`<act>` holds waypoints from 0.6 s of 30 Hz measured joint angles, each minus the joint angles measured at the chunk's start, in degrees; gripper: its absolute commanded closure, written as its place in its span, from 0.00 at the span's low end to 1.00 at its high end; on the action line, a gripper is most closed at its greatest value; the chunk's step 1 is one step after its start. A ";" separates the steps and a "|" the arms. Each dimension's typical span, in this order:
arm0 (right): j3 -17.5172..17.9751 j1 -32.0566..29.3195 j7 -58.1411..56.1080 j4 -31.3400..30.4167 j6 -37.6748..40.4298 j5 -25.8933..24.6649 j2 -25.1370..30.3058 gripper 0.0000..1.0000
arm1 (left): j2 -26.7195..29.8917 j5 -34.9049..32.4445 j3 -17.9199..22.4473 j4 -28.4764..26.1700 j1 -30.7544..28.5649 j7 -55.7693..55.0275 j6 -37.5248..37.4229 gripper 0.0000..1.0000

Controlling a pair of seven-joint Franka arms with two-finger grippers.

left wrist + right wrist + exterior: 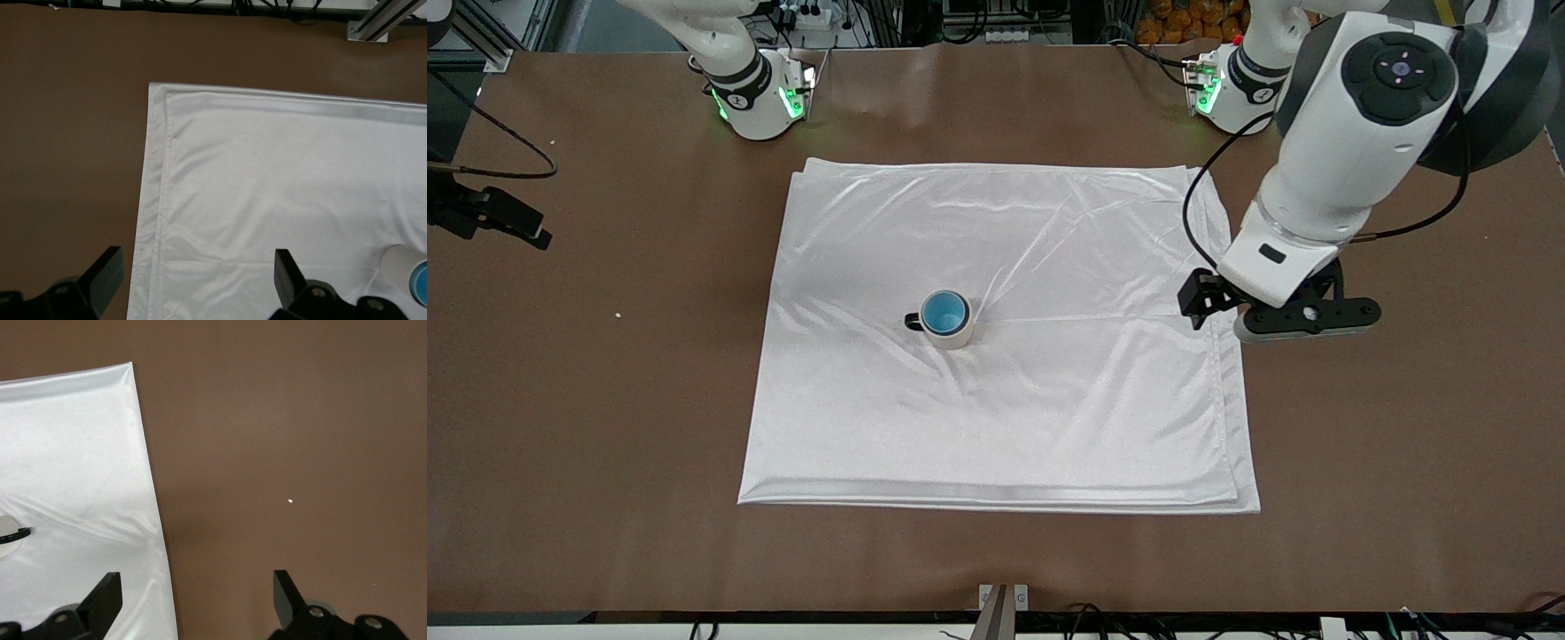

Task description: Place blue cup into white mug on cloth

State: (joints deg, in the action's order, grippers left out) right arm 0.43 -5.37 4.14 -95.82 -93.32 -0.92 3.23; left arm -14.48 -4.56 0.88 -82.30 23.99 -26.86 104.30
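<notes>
Blue cup point(944, 311) sits nested in white mug point(950, 325) at cloth point(1049, 400) centre, nine o'clock of my left gripper point(1258, 311), jaws apart, so I keep clear; right gripper point(193, 603) gapes too

Readable text: none was legible.
Cup point(944, 310): bore no print.
Mug point(951, 333): bore no print.
Cloth point(1049, 409): plain, unmarked.
Arm bases: small dark marks, too small to read.

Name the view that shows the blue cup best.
Front view: the blue cup is seen whole from above, nested in the white mug. Left wrist view catches only a blue sliver at the frame's edge; right wrist view shows none.
</notes>
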 measured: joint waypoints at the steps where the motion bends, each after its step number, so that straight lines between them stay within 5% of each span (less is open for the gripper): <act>1: 0.02 0.02 0.00 0.01 -0.29 0.00 -0.01 0.00 | 0.42 0.02 0.00 -0.53 -0.40 0.36 -0.01 0.00; 18: 0.51 0.61 0.00 0.71 -2.08 0.00 -0.71 0.00 | 6.37 0.08 -0.02 -8.20 -7.38 8.34 -0.07 0.00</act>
State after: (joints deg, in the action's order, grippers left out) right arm 0.94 -4.76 4.14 -95.11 -95.40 -0.92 2.51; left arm -8.11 -4.49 0.86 -90.50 16.61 -18.52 104.23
